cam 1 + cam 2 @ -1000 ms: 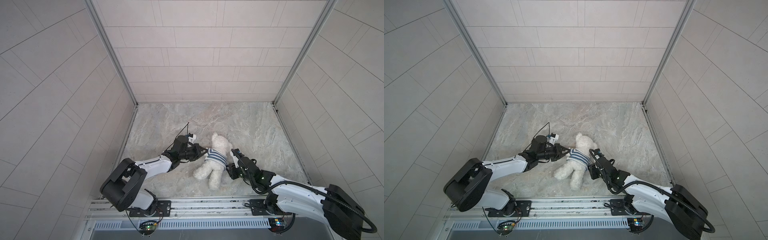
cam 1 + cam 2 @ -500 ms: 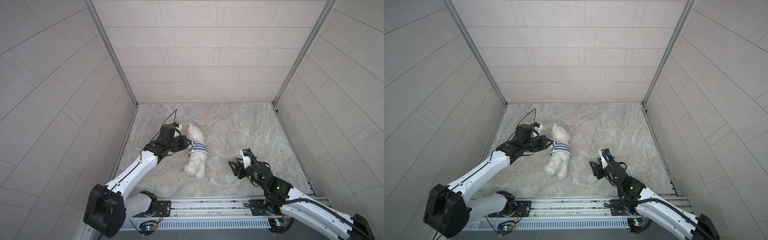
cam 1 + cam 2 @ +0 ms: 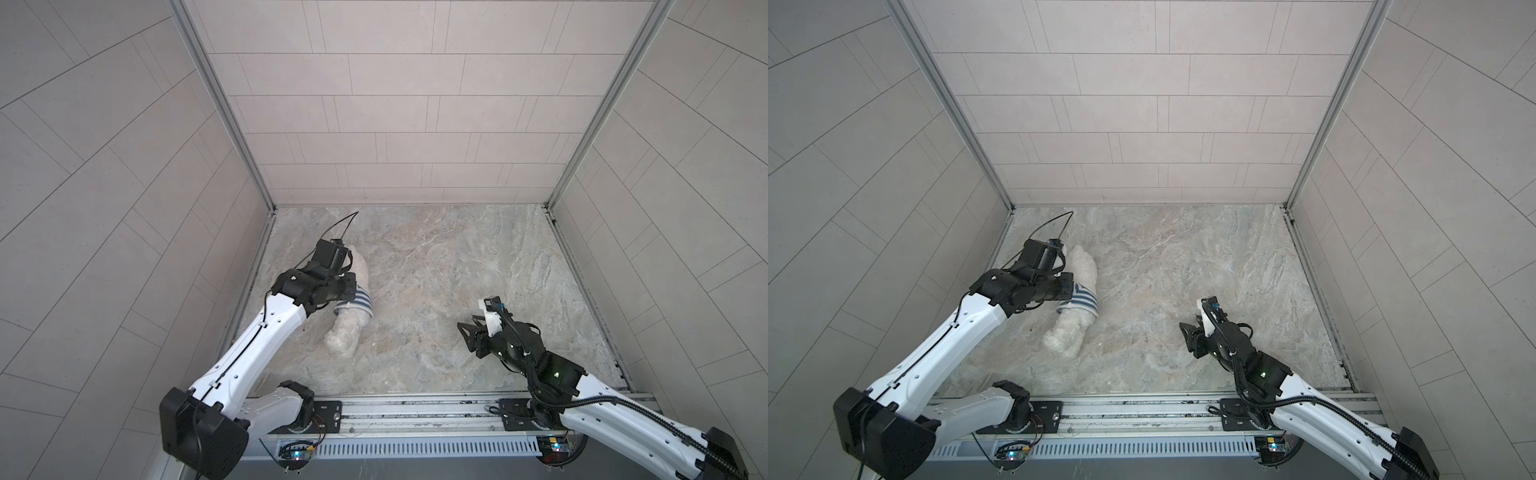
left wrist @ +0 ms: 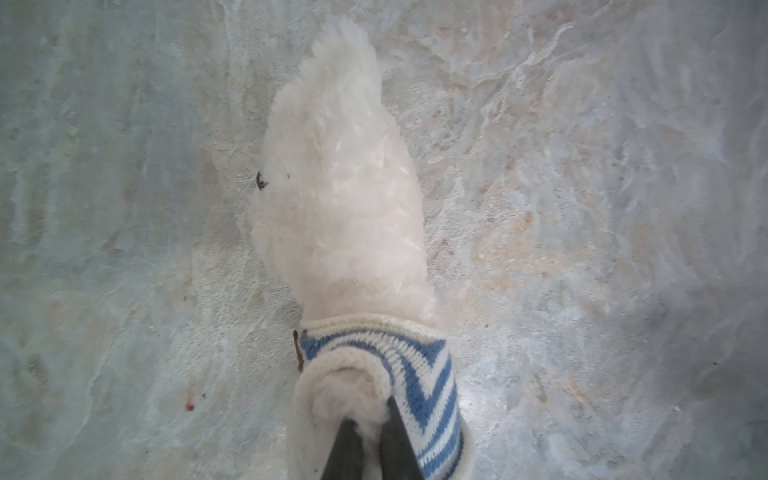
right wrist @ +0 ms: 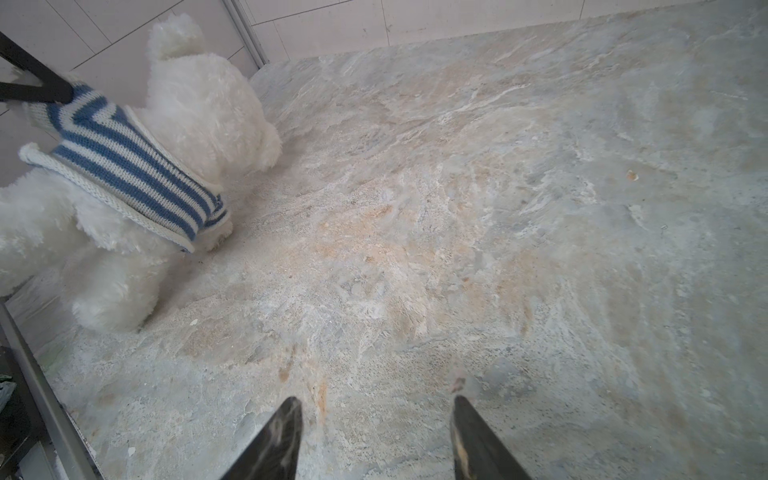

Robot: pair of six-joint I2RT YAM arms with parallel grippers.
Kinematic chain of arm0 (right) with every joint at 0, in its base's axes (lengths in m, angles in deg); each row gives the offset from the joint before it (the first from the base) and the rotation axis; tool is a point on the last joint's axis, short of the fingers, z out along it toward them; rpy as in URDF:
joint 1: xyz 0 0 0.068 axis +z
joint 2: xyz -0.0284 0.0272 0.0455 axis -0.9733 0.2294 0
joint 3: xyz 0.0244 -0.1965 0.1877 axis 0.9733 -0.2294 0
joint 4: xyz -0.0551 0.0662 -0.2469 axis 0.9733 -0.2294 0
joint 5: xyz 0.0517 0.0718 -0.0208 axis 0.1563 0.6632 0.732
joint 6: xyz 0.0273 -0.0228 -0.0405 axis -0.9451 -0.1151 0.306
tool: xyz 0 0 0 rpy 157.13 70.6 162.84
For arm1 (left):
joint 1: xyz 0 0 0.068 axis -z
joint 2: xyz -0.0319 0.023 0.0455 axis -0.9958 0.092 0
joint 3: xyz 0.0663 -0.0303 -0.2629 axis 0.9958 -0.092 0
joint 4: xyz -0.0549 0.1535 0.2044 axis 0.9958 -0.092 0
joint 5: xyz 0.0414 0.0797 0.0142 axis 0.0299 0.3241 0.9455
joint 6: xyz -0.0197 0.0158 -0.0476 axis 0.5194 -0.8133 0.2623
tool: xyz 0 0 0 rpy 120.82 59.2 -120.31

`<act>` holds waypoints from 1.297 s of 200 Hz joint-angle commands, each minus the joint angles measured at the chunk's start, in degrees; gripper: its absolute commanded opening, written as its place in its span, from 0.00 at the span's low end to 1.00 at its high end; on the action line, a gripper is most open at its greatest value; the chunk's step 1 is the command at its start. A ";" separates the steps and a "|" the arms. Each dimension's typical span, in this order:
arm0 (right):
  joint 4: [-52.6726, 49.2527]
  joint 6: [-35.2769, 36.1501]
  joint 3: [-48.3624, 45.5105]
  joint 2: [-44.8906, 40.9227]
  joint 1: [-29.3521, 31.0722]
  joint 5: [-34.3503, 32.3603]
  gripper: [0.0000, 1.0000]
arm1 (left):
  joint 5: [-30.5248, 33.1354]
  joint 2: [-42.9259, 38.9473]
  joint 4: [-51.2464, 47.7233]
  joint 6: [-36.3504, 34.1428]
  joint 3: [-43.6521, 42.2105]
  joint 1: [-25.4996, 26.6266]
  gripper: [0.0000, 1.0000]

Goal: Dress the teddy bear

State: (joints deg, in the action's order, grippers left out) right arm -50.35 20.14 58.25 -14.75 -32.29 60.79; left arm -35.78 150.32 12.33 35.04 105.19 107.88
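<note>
The teddy bear (image 3: 345, 334) lies at the left of the table (image 3: 457, 257), close to the left wall, with its head toward the far side and its legs toward the near edge. The left gripper (image 4: 370, 419) has its jaws pinched nearly together on the fluffy arm that pokes out of a sleeve of the striped shirt (image 3: 360, 300). That grip looks meant to draw the limb fully through the sleeve and steady the soft body. The bear is white and shaggy, tipped onto its side with its back toward the right arm. One dark eye just shows at the edge of its head in the left wrist view. The blue-and-white knit covers its torso from the neck to about the middle, with the cream hem lying loosely across the back. Whether the other arm is through its sleeve cannot be told. The right gripper (image 5: 376, 401) hangs well apart on the near right, its jaws spread and empty, probably keeping clear or waiting to tug the hem.
</note>
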 commanded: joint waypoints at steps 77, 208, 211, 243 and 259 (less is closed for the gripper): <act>-2.48 1.38 2.67 -1.73 -0.23 -1.91 0.59 | 5.60 8.70 9.08 11.50 -1.30 15.87 0.00; -3.89 1.48 2.23 -3.00 -1.17 -2.05 0.60 | 1.85 21.39 21.12 20.38 1.51 26.14 0.33; -3.90 1.47 2.30 -3.00 -1.18 -2.05 0.60 | 1.72 21.40 21.15 20.37 1.50 26.15 0.35; -3.97 1.47 2.30 -2.89 -1.53 -1.85 0.61 | -0.78 20.06 21.80 19.38 2.16 26.15 0.48; -4.06 1.39 2.19 -2.88 -1.64 -1.82 0.61 | -1.77 19.00 20.87 18.25 2.98 26.13 0.53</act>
State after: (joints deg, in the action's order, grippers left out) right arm -53.54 21.24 59.45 -17.20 -33.65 59.80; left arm -36.05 171.54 33.91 54.71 106.00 134.02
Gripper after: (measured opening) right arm 0.605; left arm 0.503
